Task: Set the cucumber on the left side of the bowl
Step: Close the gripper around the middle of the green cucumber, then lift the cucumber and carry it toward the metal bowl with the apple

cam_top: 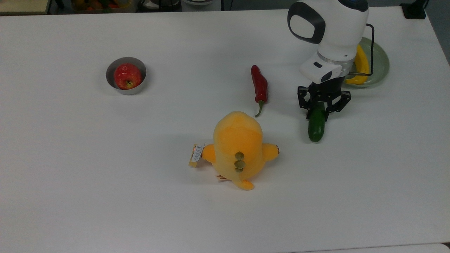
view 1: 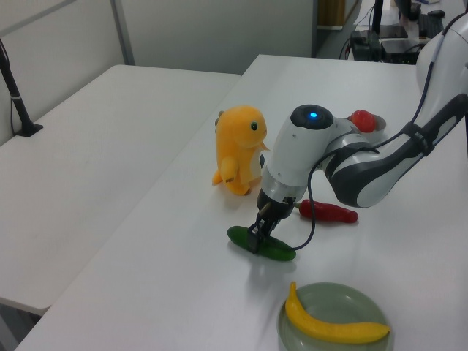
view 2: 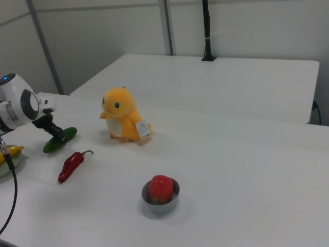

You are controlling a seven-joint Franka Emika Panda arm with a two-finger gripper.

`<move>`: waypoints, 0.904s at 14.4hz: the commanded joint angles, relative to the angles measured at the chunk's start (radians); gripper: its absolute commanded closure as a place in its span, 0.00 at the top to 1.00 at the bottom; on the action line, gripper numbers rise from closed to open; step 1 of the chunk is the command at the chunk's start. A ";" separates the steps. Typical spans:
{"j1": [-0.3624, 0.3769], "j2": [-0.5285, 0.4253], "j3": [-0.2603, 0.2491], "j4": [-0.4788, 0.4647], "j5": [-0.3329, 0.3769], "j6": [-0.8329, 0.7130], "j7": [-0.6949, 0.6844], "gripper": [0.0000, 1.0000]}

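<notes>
Gripper (cam_top: 318, 111) clamped across the cucumber (cam_top: 315, 127) near its middle, low on the table (cam_top: 70, 158), between chili (cam_top: 259, 86) and plate (cam_top: 379, 66); wide bare tabletop around the far-off bowl (cam_top: 126, 76) holding an apple (cam_top: 127, 76)

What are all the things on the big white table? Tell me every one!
Cucumber: one, dark green, lying in the top view's right half, between the gripper's fingers.
Chili: one, red, left of the cucumber in the top view.
Plush toy: one, orange-yellow, standing near the middle.
Bowl: one, grey metal, at the top view's left.
Apple: one, red, inside the bowl.
Plate: one, pale green, at the top view's right.
Banana: one, yellow, on the plate.
Table: one, white, under everything.
Gripper: one, black, on a white arm, closed around the cucumber.
</notes>
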 commanded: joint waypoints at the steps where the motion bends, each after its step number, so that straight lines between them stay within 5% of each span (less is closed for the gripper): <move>1: 0.001 -0.022 -0.007 0.003 -0.026 0.010 0.029 0.15; 6: -0.083 -0.242 -0.004 -0.207 -0.032 -0.001 -0.080 0.15; 10: -0.160 -0.445 0.005 -0.381 -0.010 -0.166 -0.500 0.15; 13: -0.205 -0.531 0.003 -0.372 0.132 -0.425 -0.863 0.15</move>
